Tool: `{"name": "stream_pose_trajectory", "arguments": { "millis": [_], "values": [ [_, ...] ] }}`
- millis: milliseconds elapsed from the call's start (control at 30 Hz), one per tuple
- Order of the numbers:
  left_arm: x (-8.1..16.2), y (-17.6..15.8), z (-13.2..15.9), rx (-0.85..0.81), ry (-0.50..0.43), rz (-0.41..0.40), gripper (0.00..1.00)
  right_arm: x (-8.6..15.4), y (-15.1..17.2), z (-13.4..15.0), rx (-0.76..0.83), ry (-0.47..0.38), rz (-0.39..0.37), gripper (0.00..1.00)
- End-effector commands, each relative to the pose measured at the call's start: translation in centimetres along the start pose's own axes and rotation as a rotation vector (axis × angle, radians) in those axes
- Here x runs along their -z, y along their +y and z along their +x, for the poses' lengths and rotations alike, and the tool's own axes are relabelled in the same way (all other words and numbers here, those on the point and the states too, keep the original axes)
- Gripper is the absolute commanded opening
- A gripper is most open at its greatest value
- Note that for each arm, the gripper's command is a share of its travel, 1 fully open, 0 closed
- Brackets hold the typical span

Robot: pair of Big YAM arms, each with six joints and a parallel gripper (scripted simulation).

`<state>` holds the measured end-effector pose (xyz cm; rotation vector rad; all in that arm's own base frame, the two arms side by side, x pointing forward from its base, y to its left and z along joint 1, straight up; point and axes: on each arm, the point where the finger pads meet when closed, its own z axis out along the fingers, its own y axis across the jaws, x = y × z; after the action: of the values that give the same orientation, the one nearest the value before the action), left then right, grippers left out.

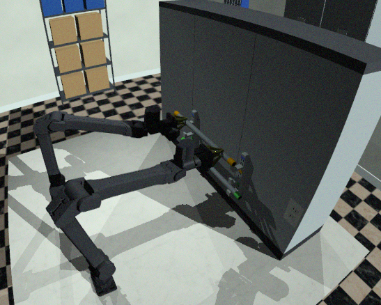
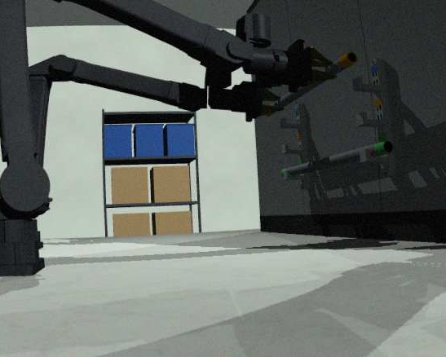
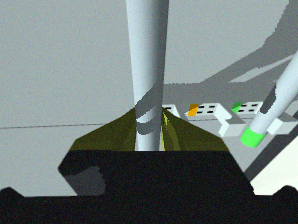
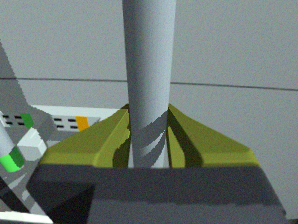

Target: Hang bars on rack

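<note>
Right now the orange-ended bar (image 1: 204, 138) (image 2: 296, 94) (image 3: 147, 50) (image 4: 150, 50) hangs off the wall rack (image 1: 247, 170) (image 2: 388, 81) (image 3: 231, 125) (image 4: 65, 111), out from the wall toward the robot. The left jaws (image 1: 182, 120) (image 2: 281, 103) and the right jaws (image 1: 219, 155) (image 2: 332, 69) both grip it, one near each end. The green-ended bar (image 1: 225, 182) (image 2: 343, 156) (image 3: 287, 87) (image 4: 11, 161) lies on the lowest pair, its proper place by the green labels, and should be left alone.

As metal, the held bar is probably stiff and fairly weighty, its smooth round shaft apt to roll or slip. Holding the grey shaft just inside the painted ends seems right, keeping the load shared. It belongs on the middle, orange-labelled pair: lower it clear of the top arms, bring it in level, and release only once both supports carry it.
</note>
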<state>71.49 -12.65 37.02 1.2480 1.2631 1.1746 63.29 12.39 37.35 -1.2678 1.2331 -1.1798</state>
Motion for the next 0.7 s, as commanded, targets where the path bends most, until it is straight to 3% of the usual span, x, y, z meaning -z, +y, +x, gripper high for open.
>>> {"name": "stream_pose_trajectory", "arguments": {
  "millis": [0, 667],
  "values": [
    [1.45, 5.03, -0.16, 0.015, -0.001, -0.1, 0.0, 1.46, -5.46, 1.05, -0.029, 0.014, 0.115, 0.0],
    [1.65, 4.39, -0.42, 0.015, -0.001, -0.1, 0.0, 1.88, -4.57, 1.3, -0.029, 0.014, 0.115, 0.0]
  ]
}}
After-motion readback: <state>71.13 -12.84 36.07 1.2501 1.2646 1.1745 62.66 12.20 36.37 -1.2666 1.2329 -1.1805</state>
